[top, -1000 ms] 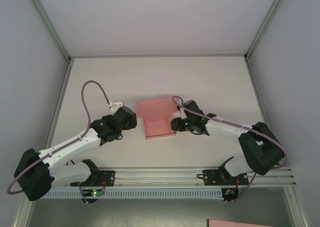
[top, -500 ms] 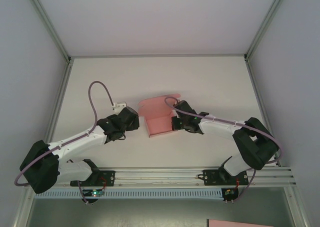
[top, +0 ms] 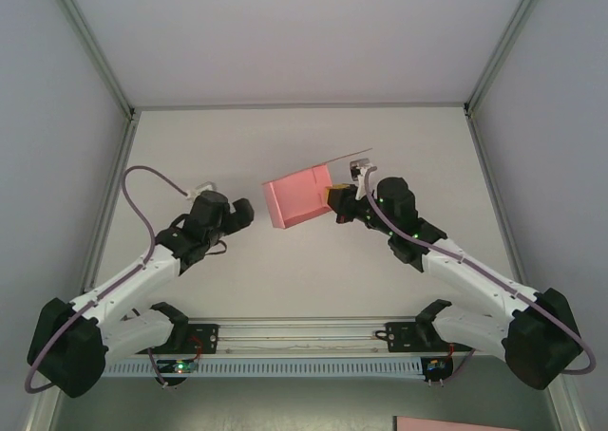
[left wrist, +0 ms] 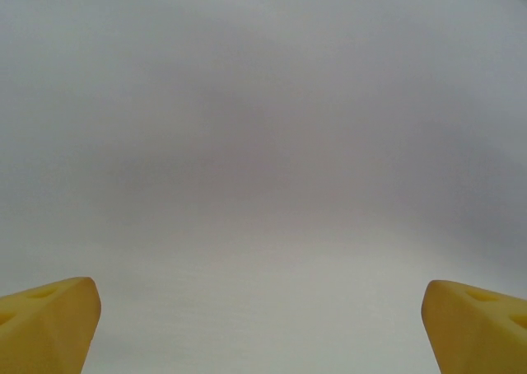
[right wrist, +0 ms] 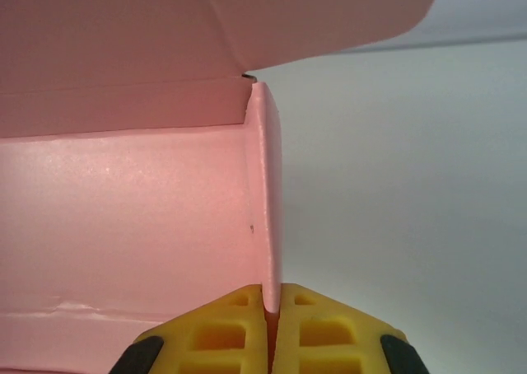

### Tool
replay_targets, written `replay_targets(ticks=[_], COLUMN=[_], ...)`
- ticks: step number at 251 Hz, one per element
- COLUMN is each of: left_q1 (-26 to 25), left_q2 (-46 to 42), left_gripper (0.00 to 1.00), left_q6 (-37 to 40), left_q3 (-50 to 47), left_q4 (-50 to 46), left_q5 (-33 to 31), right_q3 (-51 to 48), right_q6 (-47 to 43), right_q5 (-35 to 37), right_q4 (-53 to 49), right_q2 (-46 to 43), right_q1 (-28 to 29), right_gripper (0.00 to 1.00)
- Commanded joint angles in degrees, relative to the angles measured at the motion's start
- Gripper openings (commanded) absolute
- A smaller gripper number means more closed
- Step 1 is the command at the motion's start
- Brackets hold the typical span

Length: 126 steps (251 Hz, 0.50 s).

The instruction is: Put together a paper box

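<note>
With right gripper [right wrist: 273,308] pinching the plain pink paperboard box [top: 296,196] by a side wall [right wrist: 265,193], left gripper [left wrist: 263,333] gaping idle: walls up, lid flap [right wrist: 313,11] yet to close.

I'm running this rig in what looks like a robot lab test cell. The bare white table [top: 304,137] is boxed in. Plain pale panels [top: 294,32] rise behind and beside it, and aluminium frame posts [top: 92,46] climb from its far corners. A slotted aluminium rail [top: 304,334] along its near edge carries both arm bases [top: 180,328].
</note>
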Motion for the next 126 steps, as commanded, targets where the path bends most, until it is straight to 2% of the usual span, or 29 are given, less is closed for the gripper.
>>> replay_targets(ticks=[1,19,64,126], left_q1=[-0.04,-0.79,-2.0,-2.82], left_q2=[3.66,6.8,9.99,11.05], left_gripper=[1.0,1.0,1.0,1.0], left_q6=[3.59,5.45,8.41,9.33], left_q3=[1.84,4.79,7.75,9.97], left_q4=[19.67,21.7,23.39,24.8], left_q5=[19.05,24.5,29.54,31.96], right_q3=[1.65,2.02,3.61,8.21], right_q6=[0.26,0.44,-2.87,-11.47], right_q5=[-8.99,-8.14,-4.48,16.17], right_q4=[4.6,4.79,0.9,-12.75], right_q2=[1.62,2.85,4.13,8.53], right_q1=[1.06,1.88,3.52,10.58], right_gripper=[0.0,0.0,0.0,0.0])
